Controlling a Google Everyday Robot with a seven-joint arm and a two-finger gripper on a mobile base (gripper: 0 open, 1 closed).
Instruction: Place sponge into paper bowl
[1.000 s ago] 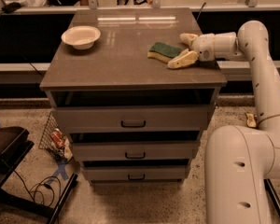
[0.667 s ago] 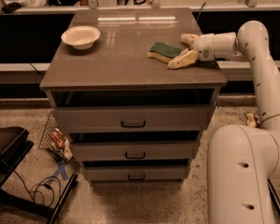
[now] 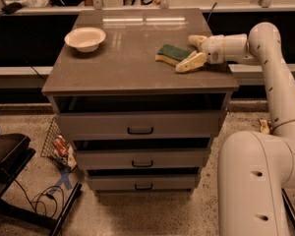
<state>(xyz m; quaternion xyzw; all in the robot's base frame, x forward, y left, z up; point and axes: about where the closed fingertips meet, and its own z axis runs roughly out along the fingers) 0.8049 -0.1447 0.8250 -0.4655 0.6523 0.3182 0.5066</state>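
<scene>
On the right-hand side of a grey-brown bench (image 3: 119, 70) with three drawers (image 3: 140, 125) beneath, the white robot arm (image 3: 268, 53) reaches in from the edge. Its cream two-finger gripper (image 3: 186, 53) sits low over the top, right at the small rectangular sponge (image 3: 170, 52). The sponge, pale yellow foam with a dark green scouring face turned up, lies flat on the bench. The jaws are spread, one finger behind the sponge's right end and one in front. They bracket that end but are not clenched on it, though whether the near finger touches the foam cannot be told. The small round white paper bowl (image 3: 85, 38) stands empty at the bench's far left corner, well apart from the sponge.

Over the past second almost nothing has shifted: sponge, bowl and gripper sit where they did. The grasp therefore looks lined up but not yet made. Closing, lifting and carrying the sponge across to the bowl all appear to lie ahead.
</scene>
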